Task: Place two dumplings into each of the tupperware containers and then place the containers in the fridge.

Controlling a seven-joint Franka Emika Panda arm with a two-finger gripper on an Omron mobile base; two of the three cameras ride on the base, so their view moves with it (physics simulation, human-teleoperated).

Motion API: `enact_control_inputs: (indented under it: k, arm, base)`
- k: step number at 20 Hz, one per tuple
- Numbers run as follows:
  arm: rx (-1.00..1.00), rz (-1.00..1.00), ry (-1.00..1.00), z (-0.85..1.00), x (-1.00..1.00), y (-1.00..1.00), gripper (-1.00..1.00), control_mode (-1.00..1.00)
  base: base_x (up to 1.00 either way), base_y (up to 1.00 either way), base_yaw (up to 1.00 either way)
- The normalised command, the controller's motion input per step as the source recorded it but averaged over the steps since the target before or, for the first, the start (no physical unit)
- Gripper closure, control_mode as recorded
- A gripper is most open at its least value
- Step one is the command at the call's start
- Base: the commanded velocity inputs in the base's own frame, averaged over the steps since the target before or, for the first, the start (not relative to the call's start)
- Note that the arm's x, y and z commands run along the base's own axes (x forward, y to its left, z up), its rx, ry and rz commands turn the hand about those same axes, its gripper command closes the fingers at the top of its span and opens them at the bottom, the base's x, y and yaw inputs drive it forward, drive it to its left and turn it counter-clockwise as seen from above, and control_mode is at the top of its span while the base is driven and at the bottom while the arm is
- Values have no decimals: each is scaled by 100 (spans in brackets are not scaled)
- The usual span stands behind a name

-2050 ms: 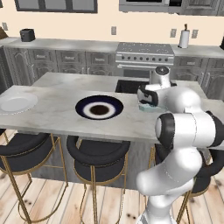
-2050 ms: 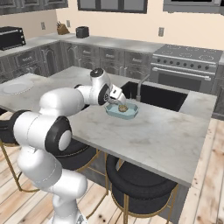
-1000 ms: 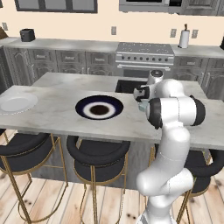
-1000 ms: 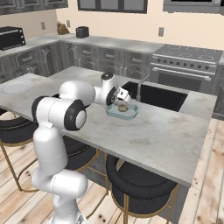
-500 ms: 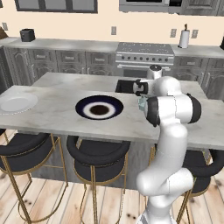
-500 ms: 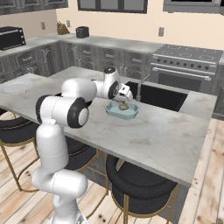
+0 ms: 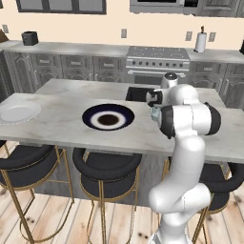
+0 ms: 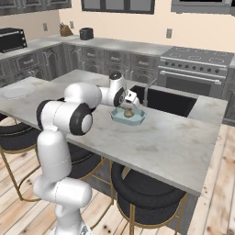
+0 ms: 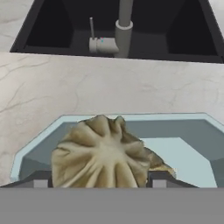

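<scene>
Hand (image 8: pixel 130 104) over teal tub (image 8: pixel 128 116), marble island (image 8: pixel 156 142).

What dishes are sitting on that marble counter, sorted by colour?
White plate: 1
Dark-blue plate: 1
Pale teal tub: 1
Total: 3

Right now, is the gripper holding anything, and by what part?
Yes. The gripper holds a dumpling by its two opposite sides, one of the fingers on each, just above the pale blue container.
</scene>
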Motion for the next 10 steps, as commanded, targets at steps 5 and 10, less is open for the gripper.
enact_control_inputs:
  k: [5,10]
  arm:
    - [0,0,0,-9,8,0,-100,-100]
    - [0,0,0,0,-18,0,-100,-100]
  base:
    - [0,0,0]
    - [0,0,0]
